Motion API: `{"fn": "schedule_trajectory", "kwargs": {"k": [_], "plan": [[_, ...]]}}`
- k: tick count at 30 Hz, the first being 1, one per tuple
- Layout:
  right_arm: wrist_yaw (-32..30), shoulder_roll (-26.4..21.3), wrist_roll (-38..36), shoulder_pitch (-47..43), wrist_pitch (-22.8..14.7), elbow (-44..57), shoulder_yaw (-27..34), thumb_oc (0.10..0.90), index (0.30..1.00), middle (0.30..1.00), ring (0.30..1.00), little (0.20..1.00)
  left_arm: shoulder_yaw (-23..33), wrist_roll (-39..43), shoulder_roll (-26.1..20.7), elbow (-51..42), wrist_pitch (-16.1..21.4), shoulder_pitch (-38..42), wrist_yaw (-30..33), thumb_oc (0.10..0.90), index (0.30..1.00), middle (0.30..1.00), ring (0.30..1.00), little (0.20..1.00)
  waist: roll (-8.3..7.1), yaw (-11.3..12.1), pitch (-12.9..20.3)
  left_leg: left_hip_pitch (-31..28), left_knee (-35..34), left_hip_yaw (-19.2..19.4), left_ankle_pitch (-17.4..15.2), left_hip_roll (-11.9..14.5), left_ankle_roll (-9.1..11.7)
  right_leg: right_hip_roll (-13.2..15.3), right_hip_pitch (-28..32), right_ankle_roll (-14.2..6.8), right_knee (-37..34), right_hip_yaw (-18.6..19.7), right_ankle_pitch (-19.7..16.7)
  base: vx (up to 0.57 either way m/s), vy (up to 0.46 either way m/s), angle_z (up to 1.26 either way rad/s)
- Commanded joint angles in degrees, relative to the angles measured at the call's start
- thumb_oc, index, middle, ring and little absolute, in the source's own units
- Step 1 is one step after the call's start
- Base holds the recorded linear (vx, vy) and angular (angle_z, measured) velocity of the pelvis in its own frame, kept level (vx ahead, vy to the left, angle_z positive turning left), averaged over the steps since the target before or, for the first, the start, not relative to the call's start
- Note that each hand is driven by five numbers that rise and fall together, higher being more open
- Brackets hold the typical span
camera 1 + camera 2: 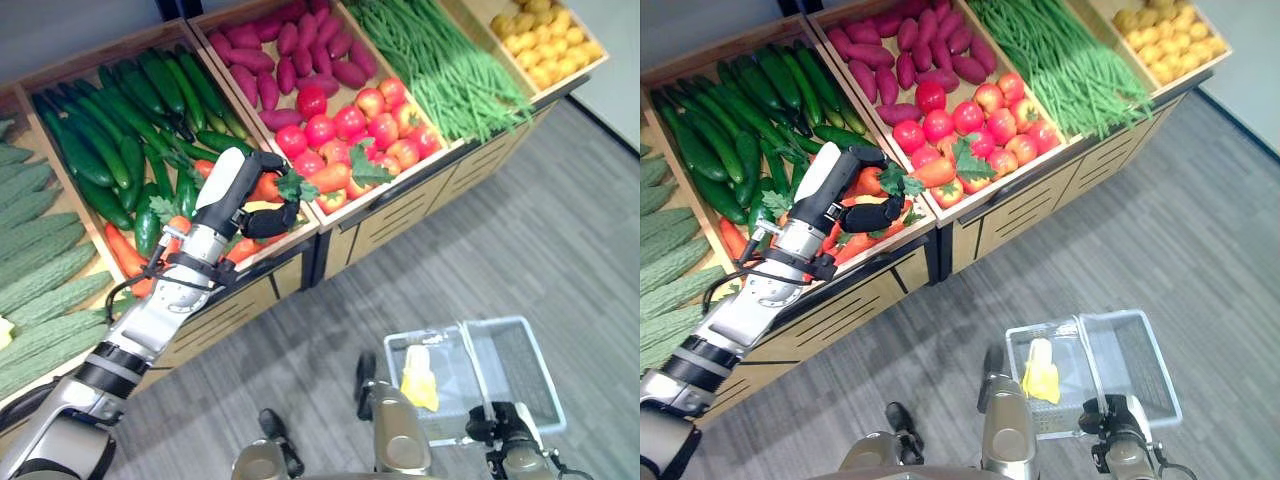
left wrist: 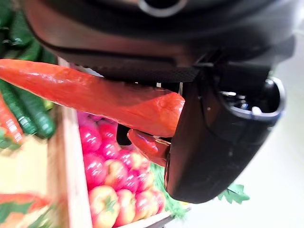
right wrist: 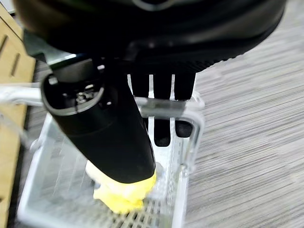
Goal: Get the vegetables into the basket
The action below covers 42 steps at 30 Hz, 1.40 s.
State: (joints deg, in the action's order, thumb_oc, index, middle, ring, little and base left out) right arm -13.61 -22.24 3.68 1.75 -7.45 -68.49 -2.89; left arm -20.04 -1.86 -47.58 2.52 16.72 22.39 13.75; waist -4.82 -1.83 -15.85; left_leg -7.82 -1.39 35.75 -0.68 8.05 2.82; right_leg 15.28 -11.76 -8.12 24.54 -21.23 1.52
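Left fingers: we see them curled round a carrot (image 2: 95,95) in the left hand (image 1: 262,205), above the crate (image 1: 290,238).
Right fingers: the right hand (image 3: 109,137) wraps the basket (image 1: 520,350) handle.
Basket: something yellow (image 1: 420,380) inside, partly hidden.

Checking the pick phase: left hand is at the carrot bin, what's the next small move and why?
Probably lift the left hand clear of the wooden produce crate: its dark fingers already curl round a long orange carrot, so the grasp looks made. Then carry it toward the clear plastic basket, which the right hand holds by its handle and which already contains a yellow item.
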Motion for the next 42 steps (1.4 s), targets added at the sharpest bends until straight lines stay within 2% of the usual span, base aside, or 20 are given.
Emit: {"fn": "schedule_trajectory", "kwargs": {"k": [1,2,3,5,11,14,16,17,19,21,22,25,29,34,35,37,38,39,41,42], "plan": [[-2.3,-3.6,0.8,-1.4,-2.0,2.4,-2.4,0.4,0.3,0.3,0.3,0.3,7.1,1.9,0.3,-6.1,5.6,5.1,2.3,0.4,0.3,0.3,0.3,0.3,1.0,-0.6,2.7,4.4,2.5,-5.0,-0.3,0.2,2.6,-1.0,10.0,-4.3,-13.3,2.6,-0.6,0.01,-0.145,-0.51],[-2.3,-3.6,0.8,-1.4,-2.0,2.4,-2.4,0.4,0.3,0.3,0.3,0.3,7.2,1.9,0.3,-6.1,5.6,5.0,2.3,0.4,0.3,0.3,0.3,0.3,1.02,-0.6,2.7,4.3,2.5,-5.0,-0.3,0.2,2.7,-1.1,10.1,-4.3,-13.4,2.5,-0.6,0.04,-0.196,-0.52],[-2.3,-3.5,0.6,-1.3,-1.9,2.1,-2.3,0.4,0.3,0.3,0.3,0.3,7.3,2.7,1.0,-6.2,6.0,4.3,1.4,0.4,0.3,0.3,0.3,0.3,1.09,-1.0,3.0,4.4,2.9,-4.4,0.6,1.0,3.6,-3.1,12.1,-3.5,-18.2,3.1,-0.1,0.02,-0.124,-0.57],[-2.1,-4.0,0.3,-0.9,-2.0,3.0,-2.1,0.4,0.3,0.3,0.3,0.3,8.1,3.4,1.8,-7.2,6.1,3.0,1.0,0.4,0.3,0.3,0.3,0.3,1.56,-1.7,3.1,3.9,3.0,-3.7,1.9,2.2,4.9,-4.8,13.6,-2.7,-20.9,3.9,0.5,0.03,-0.233,-0.49],[-2.3,-5.6,-0.4,0.2,-2.2,3.8,-1.0,0.4,0.3,0.3,0.3,0.3,7.0,4.4,4.1,-7.1,6.1,3.9,0.2,0.4,0.3,0.3,0.3,0.3,2.98,-3.5,2.5,4.0,5.8,-3.9,3.0,4.6,7.0,-6.7,15.1,-1.1,-21.8,4.7,2.0,0.02,-0.161,-0.24],[-2.4,-6.6,-1.0,0.7,-2.4,3.7,-0.4,0.4,0.3,0.3,0.3,0.3,5.9,4.8,5.8,-5.9,6.0,4.9,-0.1,0.4,0.3,0.3,0.3,0.3,3.51,-4.1,1.5,5.9,13.0,-5.7,4.4,7.5,9.2,-7.8,16.2,0.7,-21.9,6.1,3.3,0.01,-0.154,-0.08],[-2.4,-6.9,-0.9,0.7,-2.4,3.8,-0.4,0.4,0.3,0.3,0.3,0.3,5.6,4.8,6.1,-5.6,6.1,5.2,0.0,0.4,0.3,0.3,0.3,0.3,3.58,-3.8,0.9,7.0,15.0,-7.1,6.0,8.0,8.8,-8.4,15.9,1.5,-22.0,6.3,2.7,-0.06,-0.043,-0.31],[-2.6,-8.0,-1.1,-0.8,-2.0,2.4,-0.6,0.4,0.3,0.3,0.3,0.3,5.1,4.6,6.9,-6.2,5.9,5.2,0.2,0.4,0.3,0.3,0.3,0.3,3.97,-2.1,0.6,9.4,14.0,-17.8,5.8,4.2,8.1,-8.2,15.2,1.2,-21.9,8.7,2.7,0.01,0.049,-0.58],[-2.7,-8.5,-1.1,-1.4,-2.0,2.2,-1.1,0.4,0.3,0.3,0.3,0.3,5.7,3.6,6.9,-6.5,5.7,4.7,1.2,0.4,0.3,0.3,0.3,0.3,3.79,-0.5,0.2,10.8,8.6,-26.7,2.6,1.3,6.6,-7.8,14.5,0.5,-21.5,11.8,2.5,0.04,0.061,-0.57],[-2.8,-8.6,-1.1,-2.3,-2.3,2.0,-1.9,0.4,0.3,0.3,0.3,0.3,5.8,3.1,6.8,-6.4,5.8,5.0,2.2,0.4,0.3,0.3,0.3,0.3,3.59,0.5,-0.1,12.5,5.6,-32.5,3.3,0.5,6.0,-7.9,13.0,0.0,-21.0,14.8,1.6,0.05,0.047,-0.9],[-2.7,-8.5,-1.1,-2.7,-2.4,2.0,-2.2,0.4,0.3,0.3,0.3,0.3,6.0,3.2,6.7,-6.5,5.9,4.9,2.3,0.4,0.3,0.3,0.3,0.3,3.54,0.8,-0.2,12.9,6.1,-33.7,3.0,-0.1,5.7,-8.1,12.8,-0.1,-20.7,15.5,1.6,0.06,0.075,-0.89],[-2.6,-7.9,-1.3,-2.1,-2.6,2.6,-2.5,0.4,0.3,0.3,0.3,0.3,5.8,4.1,6.6,-7.1,6.0,5.2,2.0,0.4,0.3,0.3,0.3,0.3,3.33,0.2,-0.1,11.9,5.8,-31.4,2.3,-0.4,4.9,-7.8,12.5,-0.4,-19.7,16.5,1.8,0.07,0.152,-0.85],[-2.1,-6.2,-1.9,-1.6,-2.4,3.0,-2.4,0.4,0.3,0.3,0.3,0.3,3.3,4.6,6.0,-7.3,6.4,7.9,1.0,0.4,0.3,0.3,0.3,0.3,2.5,-1.4,0.6,9.4,4.1,-26.9,0.5,-3.5,2.5,-5.0,9.9,-2.8,-18.1,19.7,0.3,0.05,0.308,-0.33],[-2.2,-5.1,-1.9,-1.7,-2.3,3.9,-2.4,0.4,0.3,0.3,0.3,0.3,3.1,5.3,5.6,-6.4,6.7,8.4,0.9,0.4,0.3,0.3,0.3,0.3,1.67,-1.9,0.2,9.1,4.7,-24.1,-1.0,-4.8,1.4,-3.5,8.0,-4.5,-18.0,21.8,-1.9,-0.02,0.189,-0.44],[-2.3,-4.8,-1.5,-2.6,-2.3,4.9,-2.9,0.4,0.3,0.3,0.3,0.3,3.8,5.2,5.4,-6.2,6.9,7.7,1.3,0.4,0.3,0.3,0.3,0.3,1.25,-2.0,-0.1,8.9,4.7,-22.1,-1.5,-5.2,1.1,-2.5,6.5,-5.8,-18.9,21.8,-5.4,-0.09,0.112,-0.34],[-2.4,-4.6,-1.5,-3.0,-2.3,5.1,-3.0,0.4,0.3,0.3,0.3,0.3,4.0,5.2,5.0,-6.2,7.0,7.4,1.4,0.4,0.3,0.3,0.3,0.3,1.23,-1.5,-0.1,8.8,4.4,-20.6,-1.4,-5.1,1.0,-2.1,5.9,-6.1,-19.1,21.3,-6.8,-0.09,0.095,-0.59],[-2.5,-4.0,-1.5,-3.2,-2.4,4.9,-3.3,0.4,0.3,0.3,0.3,0.3,4.5,5.6,4.1,-6.1,6.8,6.9,1.5,0.4,0.3,0.3,0.3,0.3,1.95,-0.4,-0.4,8.2,3.6,-18.5,-1.1,-3.9,0.7,-1.3,5.6,-5.8,-15.8,15.0,-5.7,-0.08,0.046,-0.85],[-2.5,-3.9,-1.5,-3.2,-2.4,4.9,-3.3,0.4,0.3,0.3,0.3,0.3,4.6,5.6,4.1,-6.1,6.8,6.9,1.5,0.4,0.3,0.3,0.3,0.3,1.92,-0.4,-0.3,8.4,3.6,-18.4,-0.9,-3.9,0.7,-1.4,5.4,-5.7,-15.9,15.0,-5.9,-0.11,0.076,-0.9],[-2.6,-3.7,-1.3,-3.1,-2.6,4.7,-3.5,0.4,0.3,0.3,0.3,0.3,5.0,5.4,3.6,-6.0,6.5,6.6,1.6,0.4,0.3,0.3,0.3,0.3,2.45,0.1,0.1,8.3,3.1,-16.6,-0.3,-3.1,0.4,-0.8,6.5,-4.8,-12.1,10.3,-4.0,-0.1,0.084,-0.67],[-2.6,-3.6,-0.9,-3.0,-2.6,4.1,-3.5,0.4,0.3,0.3,0.3,0.3,5.8,5.5,3.2,-6.5,6.3,6.0,1.5,0.4,0.3,0.3,0.3,0.3,2.54,1.3,0.5,8.3,3.5,-14.2,-0.3,-2.3,0.0,0.5,8.1,-4.0,-8.1,5.8,-2.2,-0.13,0.074,-0.36]]}}
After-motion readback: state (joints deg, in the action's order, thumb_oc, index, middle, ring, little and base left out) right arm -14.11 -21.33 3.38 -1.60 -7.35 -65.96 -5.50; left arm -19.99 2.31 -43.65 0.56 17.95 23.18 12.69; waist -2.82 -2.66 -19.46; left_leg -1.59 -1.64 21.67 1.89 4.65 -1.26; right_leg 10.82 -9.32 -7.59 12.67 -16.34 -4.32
